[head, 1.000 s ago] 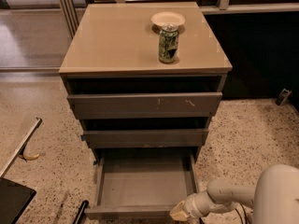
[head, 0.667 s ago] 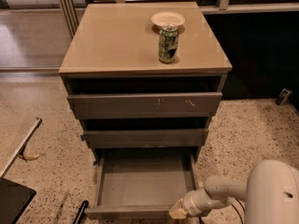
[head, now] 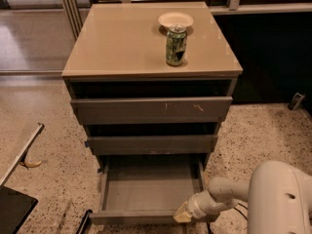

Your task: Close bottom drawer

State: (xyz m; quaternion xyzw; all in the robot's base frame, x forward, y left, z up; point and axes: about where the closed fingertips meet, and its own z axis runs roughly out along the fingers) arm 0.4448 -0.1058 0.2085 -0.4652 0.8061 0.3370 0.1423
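Note:
The bottom drawer (head: 146,191) is the lowest of three dark grey-brown drawers in the cabinet. It stands pulled far out, an empty shallow box with its slim front (head: 131,217) near the lower edge of the view. My gripper (head: 183,212) is at the right end of that front, its pale tip against the drawer's front right corner. The white arm (head: 229,191) reaches in from the lower right.
The middle drawer (head: 151,144) and the top drawer (head: 151,110) with pale scratch marks sit a little out. A green can (head: 176,45) and a small white bowl (head: 175,20) stand on the cabinet top (head: 122,43). A dark object (head: 14,213) lies at the lower left on the speckled floor.
My gripper and arm have shifted slightly left along the drawer's front right corner. The drawer looks slightly less far out than before.

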